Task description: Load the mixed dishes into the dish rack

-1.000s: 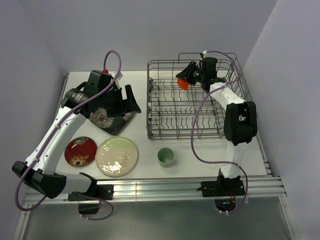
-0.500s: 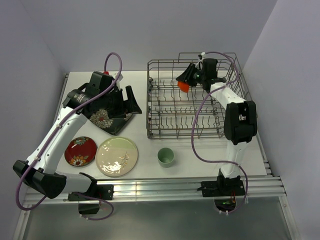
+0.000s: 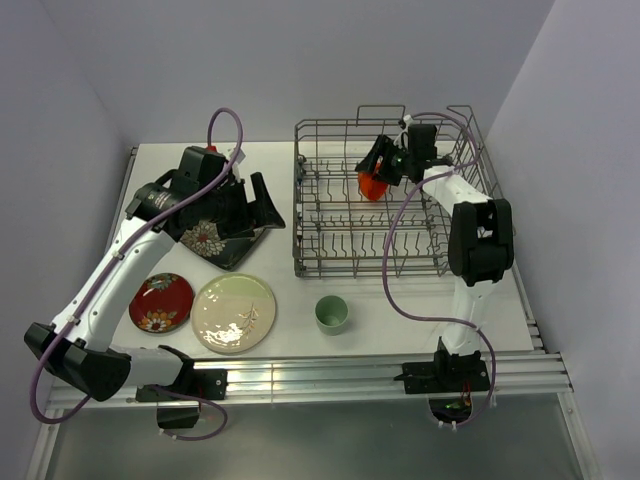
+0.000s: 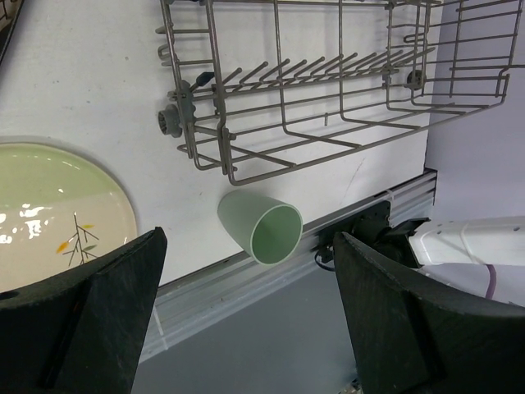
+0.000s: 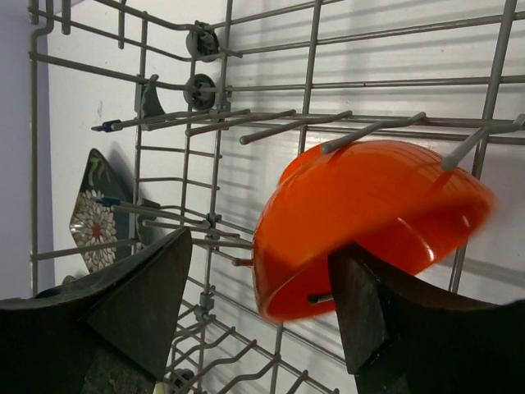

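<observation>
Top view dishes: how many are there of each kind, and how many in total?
Plates: 3 (black square floral plate, small red flowered round plate, larger cream round plate with leaf sprig)
Cups: 1 (pale green cup)
Bowls: 1 (small orange bowl)
Total: 5

Left fingers (image 4: 82,328) and right fingers (image 5: 107,320) apart.
</observation>
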Robot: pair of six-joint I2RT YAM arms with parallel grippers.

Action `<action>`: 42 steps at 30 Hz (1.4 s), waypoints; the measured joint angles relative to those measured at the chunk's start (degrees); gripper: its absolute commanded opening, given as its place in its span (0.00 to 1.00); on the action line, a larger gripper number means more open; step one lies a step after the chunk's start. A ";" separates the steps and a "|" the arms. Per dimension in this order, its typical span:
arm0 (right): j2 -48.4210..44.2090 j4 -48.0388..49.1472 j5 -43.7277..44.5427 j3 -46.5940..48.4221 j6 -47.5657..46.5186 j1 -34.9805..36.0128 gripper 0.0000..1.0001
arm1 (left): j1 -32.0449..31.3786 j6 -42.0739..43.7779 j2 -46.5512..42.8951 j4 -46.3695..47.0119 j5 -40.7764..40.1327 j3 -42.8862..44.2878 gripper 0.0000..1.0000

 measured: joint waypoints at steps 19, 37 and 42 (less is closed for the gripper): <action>-1.25 1.25 2.75 -3.02 3.41 -0.22 0.64 | -0.31 -0.90 0.07 1.88 1.07 -0.66 0.89; -3.17 2.99 18.03 -4.74 19.08 2.25 0.42 | -0.50 -0.83 1.73 1.92 1.33 -0.63 0.89; -3.15 -1.01 19.15 -1.51 20.85 3.13 0.00 | -0.50 -0.63 1.84 1.88 1.33 -0.63 0.89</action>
